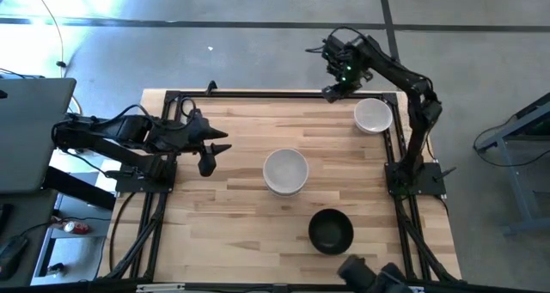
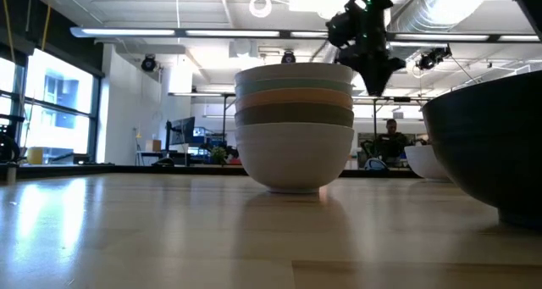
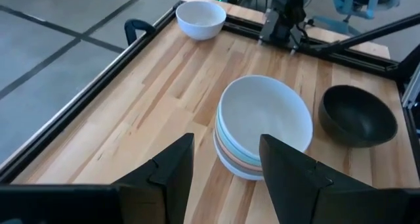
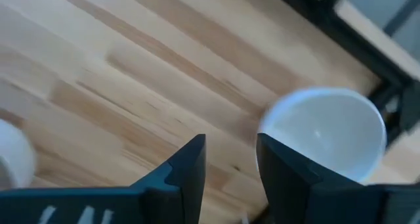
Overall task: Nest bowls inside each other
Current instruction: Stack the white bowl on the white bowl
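Observation:
A stack of several nested bowls [image 1: 285, 171] stands on its white bottom bowl at the table's middle. The low view shows the stack [image 2: 294, 124] with olive, peach and pale mint rims under a white top bowl. A black bowl [image 1: 331, 230] sits alone toward the near edge, and a lone white bowl [image 1: 373, 115] sits at the far right. My left gripper [image 1: 215, 151] is open, left of the stack [image 3: 262, 125] and apart from it. My right gripper [image 1: 333, 93] is open, raised near the far edge, just left of the lone white bowl [image 4: 325, 135].
A black metal frame [image 1: 258, 95] runs along the far edge and both sides of the wooden table. The right arm's base [image 1: 412, 174] stands at the right edge between the lone white bowl and the black bowl [image 3: 357, 115]. Bare wood lies left of the stack.

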{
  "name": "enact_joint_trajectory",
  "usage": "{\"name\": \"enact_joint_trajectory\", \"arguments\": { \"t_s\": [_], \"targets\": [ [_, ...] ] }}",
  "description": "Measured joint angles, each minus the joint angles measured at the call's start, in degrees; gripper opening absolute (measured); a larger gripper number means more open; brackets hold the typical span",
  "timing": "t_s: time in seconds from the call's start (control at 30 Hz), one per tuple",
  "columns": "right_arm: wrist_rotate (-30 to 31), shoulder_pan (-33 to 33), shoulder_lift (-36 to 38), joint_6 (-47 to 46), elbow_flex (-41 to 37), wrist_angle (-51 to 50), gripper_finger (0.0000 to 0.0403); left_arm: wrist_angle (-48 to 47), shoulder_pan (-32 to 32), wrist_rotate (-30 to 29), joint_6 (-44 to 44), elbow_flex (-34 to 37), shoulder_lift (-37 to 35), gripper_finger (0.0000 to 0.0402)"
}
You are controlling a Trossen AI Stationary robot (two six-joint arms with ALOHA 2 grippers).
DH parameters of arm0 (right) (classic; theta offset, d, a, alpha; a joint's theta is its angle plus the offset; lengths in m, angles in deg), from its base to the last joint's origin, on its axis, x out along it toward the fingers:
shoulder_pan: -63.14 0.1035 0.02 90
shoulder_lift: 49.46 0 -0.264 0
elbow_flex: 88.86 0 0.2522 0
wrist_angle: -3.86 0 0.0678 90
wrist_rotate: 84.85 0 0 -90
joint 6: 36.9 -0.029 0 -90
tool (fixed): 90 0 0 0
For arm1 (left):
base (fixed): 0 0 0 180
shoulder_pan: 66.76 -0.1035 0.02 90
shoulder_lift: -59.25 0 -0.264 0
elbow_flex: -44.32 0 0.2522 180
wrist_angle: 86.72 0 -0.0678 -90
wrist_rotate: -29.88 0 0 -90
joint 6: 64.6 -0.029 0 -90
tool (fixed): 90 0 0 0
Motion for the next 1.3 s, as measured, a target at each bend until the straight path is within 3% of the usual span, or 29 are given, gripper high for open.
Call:
{"name": "enact_joint_trajectory", "arguments": {
  "t_s": [0.33, 0.63, 1.3],
  "targets": [
    [-0.1, -3.8, 10.3, -2.5, -18.9, 7.1, 0.0126, 1.9, 0.0, 0.0, -0.6, 0.0, 0.9, 0.0164],
    [3.1, -3.8, 11.6, -4.0, -30.3, 11.0, 0.0126, 3.9, 0.0, 1.2, -0.7, 0.0, 1.2, 0.0164],
    [3.6, -5.9, 11.4, -3.3, -34.3, 19.0, 0.0126, 4.4, 0.0, 1.4, 0.2, 0.0, 1.2, 0.0164]
  ]
}}
